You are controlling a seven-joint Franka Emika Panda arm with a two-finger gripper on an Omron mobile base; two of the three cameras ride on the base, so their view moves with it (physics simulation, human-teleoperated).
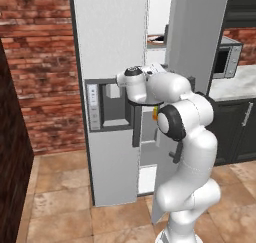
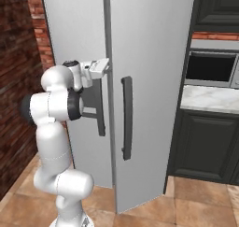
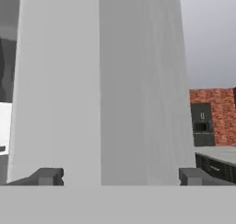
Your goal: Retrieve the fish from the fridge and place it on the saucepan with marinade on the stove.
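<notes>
The gripper (image 3: 120, 177), jaws wide and empty, sits at the edge of the fridge's (image 1: 110, 32) right door (image 2: 149, 81), which stands ajar. The shelves lie beyond the door's upright edge, on the far side; the fish can't be made out.

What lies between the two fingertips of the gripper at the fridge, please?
In the hand view, the edge of the fridge door stands between the fingertips of the open gripper.

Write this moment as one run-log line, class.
stage: opening fridge | tool: open, straddling door edge, holding nothing | right door: ajar | fish: not yet retrieved
</notes>
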